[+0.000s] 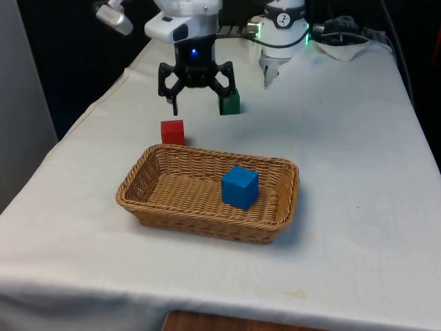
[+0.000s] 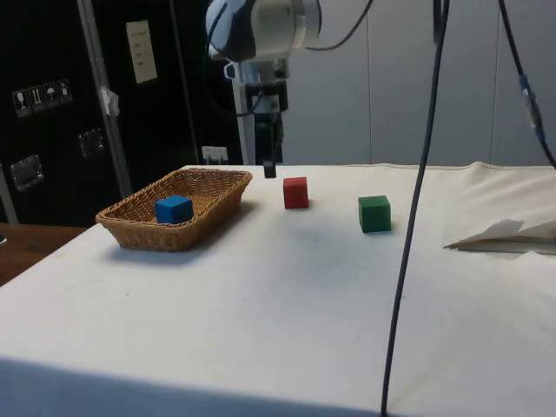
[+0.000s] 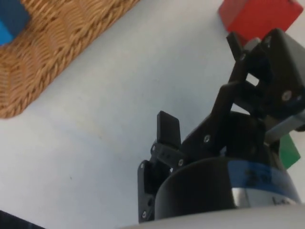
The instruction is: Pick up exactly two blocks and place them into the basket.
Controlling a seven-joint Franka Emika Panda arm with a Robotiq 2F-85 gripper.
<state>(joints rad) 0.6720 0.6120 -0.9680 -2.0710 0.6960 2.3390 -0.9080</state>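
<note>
One blue block is seen lying in the basket, so the task is judged half done, with a second block yet to be picked and placed. The hand is held above the bench with its fingers spread and nothing between them. The red block is found just below and beside the hand, farther from the basket than it, while the green block stands close at its other side.
</note>
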